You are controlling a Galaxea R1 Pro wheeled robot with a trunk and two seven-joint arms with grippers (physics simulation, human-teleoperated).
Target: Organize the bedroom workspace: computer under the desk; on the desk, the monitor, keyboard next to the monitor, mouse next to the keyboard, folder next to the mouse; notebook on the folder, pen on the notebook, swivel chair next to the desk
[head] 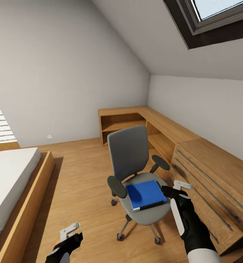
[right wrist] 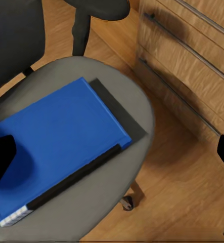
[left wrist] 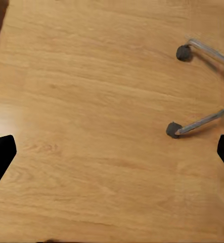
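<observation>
A grey swivel chair (head: 136, 175) with black armrests and a chrome star base stands on the light wooden floor (head: 81, 175), close to the front of a wooden drawer unit (head: 212, 179) with long metal handles. A flat blue folder (head: 146, 194) with a black spine lies on the chair's grey seat, toward the side nearest the drawers. In the right wrist view the blue folder (right wrist: 56, 147) rests flat on the seat, and its spine edge runs along the seat's front part.

A long L-shaped wooden shelf and desk unit (head: 136, 120) runs along the far wall and the right wall under the sloped ceiling; the compartments that show hold nothing visible. A bed with a white mattress and wooden frame (head: 15, 190) sits at the left of the head view. A skylight window (head: 216, 14) is set in the sloped ceiling.

The right gripper (head: 174, 189) is extended forward from a black-and-white forearm, and is positioned just beside the folder's right edge above the seat. Its jaws are spread apart. In the right wrist view one dark fingertip (right wrist: 0, 162) overlaps the folder's corner and the other stands out over the floor beside the drawers; whether it touches the folder cannot be told.

The left gripper (head: 71, 233) is held low over the bare floor, well apart from the chair. Its jaws are also spread wide, holding nothing; the left wrist view shows two chair casters (left wrist: 173, 129) on the floor ahead.
</observation>
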